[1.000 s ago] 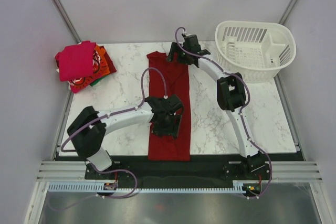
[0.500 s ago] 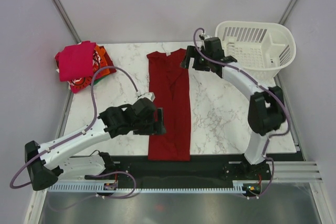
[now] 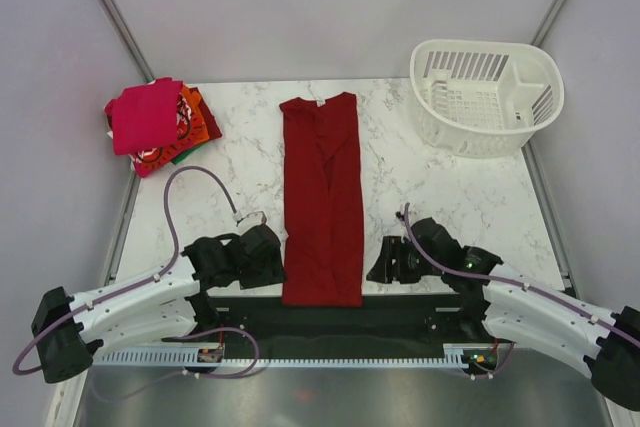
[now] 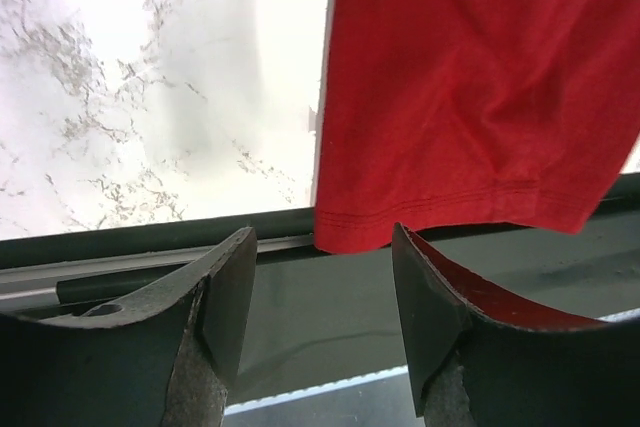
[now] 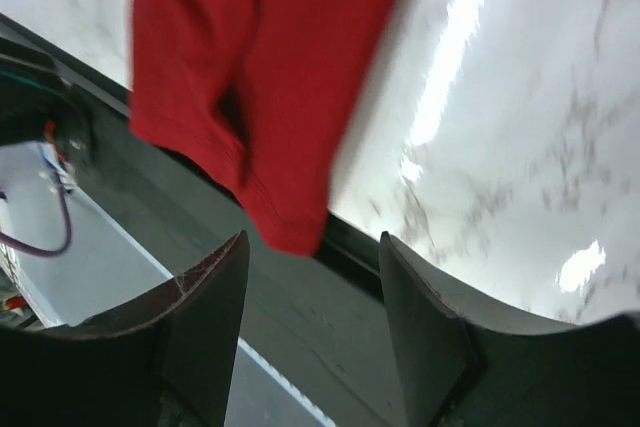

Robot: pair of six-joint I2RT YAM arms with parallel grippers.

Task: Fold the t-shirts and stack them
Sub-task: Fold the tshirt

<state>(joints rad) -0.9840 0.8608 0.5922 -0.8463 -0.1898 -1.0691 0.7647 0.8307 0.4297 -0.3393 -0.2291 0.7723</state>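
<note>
A dark red t-shirt lies flat on the marble table, folded lengthwise into a narrow strip, collar at the far end and hem hanging over the near edge. My left gripper sits low beside the hem's left corner, open and empty. In the left wrist view the hem lies just beyond the open left gripper. My right gripper is to the right of the hem, open with nothing in it. The right wrist view has the hem corner ahead of the open right gripper. A pile of t-shirts sits at the back left, magenta on top.
A white slotted basket stands at the back right corner. A black rail runs along the table's near edge under the hem. Grey walls close in the back and sides.
Both arms have drawn back from the shirt to the near edge: the right from the collar end, the left from over the middle. The shirt now lies uncovered.
</note>
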